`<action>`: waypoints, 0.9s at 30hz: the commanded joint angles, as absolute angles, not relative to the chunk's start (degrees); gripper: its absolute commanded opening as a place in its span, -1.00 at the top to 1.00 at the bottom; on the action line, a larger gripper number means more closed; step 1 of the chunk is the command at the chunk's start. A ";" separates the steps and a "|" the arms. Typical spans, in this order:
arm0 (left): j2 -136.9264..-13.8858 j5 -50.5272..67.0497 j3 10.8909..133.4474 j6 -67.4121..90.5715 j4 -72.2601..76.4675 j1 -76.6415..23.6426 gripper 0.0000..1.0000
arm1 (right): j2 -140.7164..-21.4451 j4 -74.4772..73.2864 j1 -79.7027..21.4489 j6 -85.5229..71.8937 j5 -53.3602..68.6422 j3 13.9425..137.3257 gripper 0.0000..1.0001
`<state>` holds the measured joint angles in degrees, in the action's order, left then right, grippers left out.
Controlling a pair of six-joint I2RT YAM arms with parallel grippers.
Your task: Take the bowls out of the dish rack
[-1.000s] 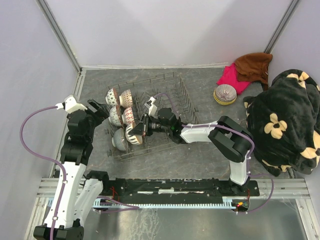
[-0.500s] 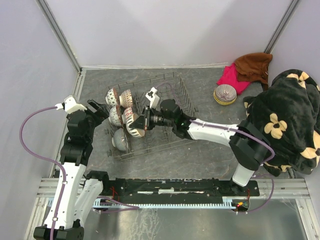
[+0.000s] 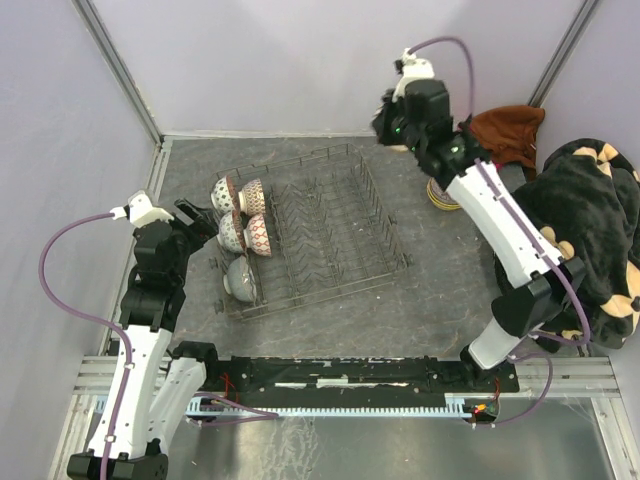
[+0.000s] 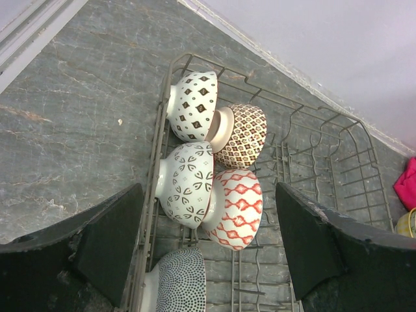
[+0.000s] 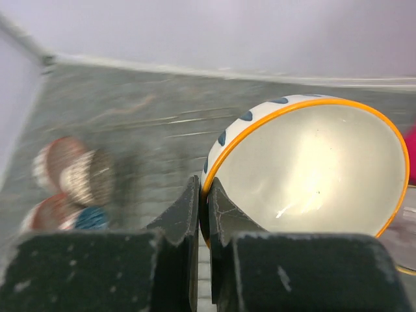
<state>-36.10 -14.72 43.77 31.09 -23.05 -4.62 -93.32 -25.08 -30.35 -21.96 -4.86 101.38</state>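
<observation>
1. The left gripper (image 4: 207, 227) hung open above the rack's left end, holding nothing.
2. The dish rack (image 3: 330, 250) sat centrally; five bowls (image 4: 188, 185) stood on edge at its left end.
3. The right gripper (image 5: 203, 201), raised beyond the rack's far right corner, was clamped on the rim of an orange-rimmed bowl (image 5: 312, 169).
4. A stack of bowls rested far right, beside a pink cloth (image 3: 462, 155).

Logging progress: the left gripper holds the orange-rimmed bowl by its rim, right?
No, it is the right gripper that holds the orange-rimmed bowl by its rim, as the right wrist view shows. The left gripper is open and empty.
</observation>
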 commanded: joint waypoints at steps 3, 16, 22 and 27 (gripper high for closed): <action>-36.21 -13.90 45.34 32.38 -20.74 -4.66 -0.78 | -103.92 -47.55 -22.87 -8.73 -18.96 119.08 0.98; -36.53 -14.08 46.04 32.25 -20.74 -4.63 -0.78 | -115.81 -53.51 -12.79 -5.67 -24.91 119.84 0.98; -36.94 -14.13 46.41 32.25 -20.57 -4.61 -0.78 | -118.29 -53.53 -10.54 -5.95 -23.40 119.51 0.98; -37.09 -14.17 46.49 32.22 -20.56 -4.62 -0.78 | -119.93 -52.94 -9.51 -6.64 -21.56 118.91 0.98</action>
<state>-37.19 -14.63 43.97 31.09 -23.05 -4.62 -119.20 -55.72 -10.17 -7.16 -21.63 118.21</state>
